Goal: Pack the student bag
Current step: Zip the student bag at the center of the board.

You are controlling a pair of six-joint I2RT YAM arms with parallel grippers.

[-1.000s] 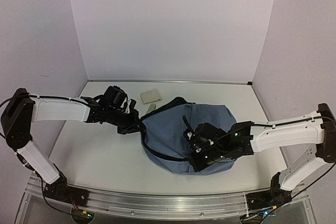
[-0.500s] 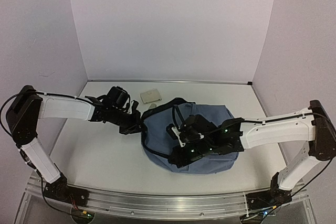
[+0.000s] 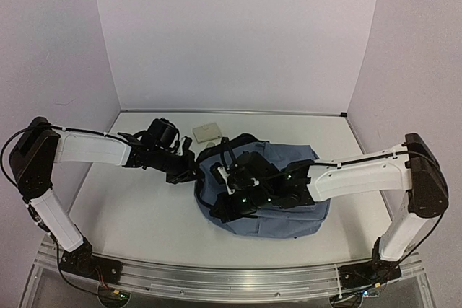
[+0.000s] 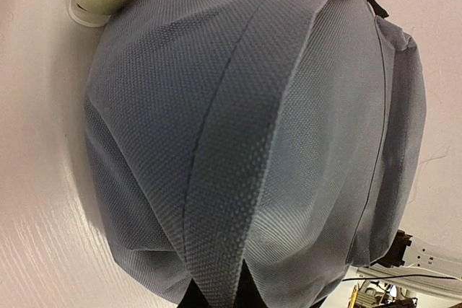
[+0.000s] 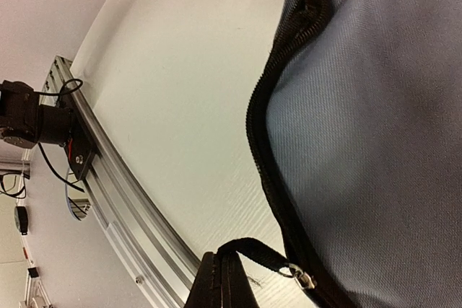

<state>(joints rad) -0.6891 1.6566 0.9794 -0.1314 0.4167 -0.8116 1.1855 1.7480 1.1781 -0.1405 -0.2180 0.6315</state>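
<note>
Student bag [image 3: 292,218], contents hidden; left fingers [image 4: 253,299] clenched on its fabric fold; right fingers [image 5: 211,286] clenched on zip pull [image 5: 256,250]

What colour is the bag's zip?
The zip is black, against the grey-blue bag; clearest in the right wrist view.

The student bag [image 3: 292,156] lies mid-table [image 3: 130,207]; a flat pad [image 3: 207,132] sits behind it, near the back wall; the left gripper [image 3: 189,173] is at the bag's left edge; the right gripper [image 3: 220,210] over its near-left side.
</note>
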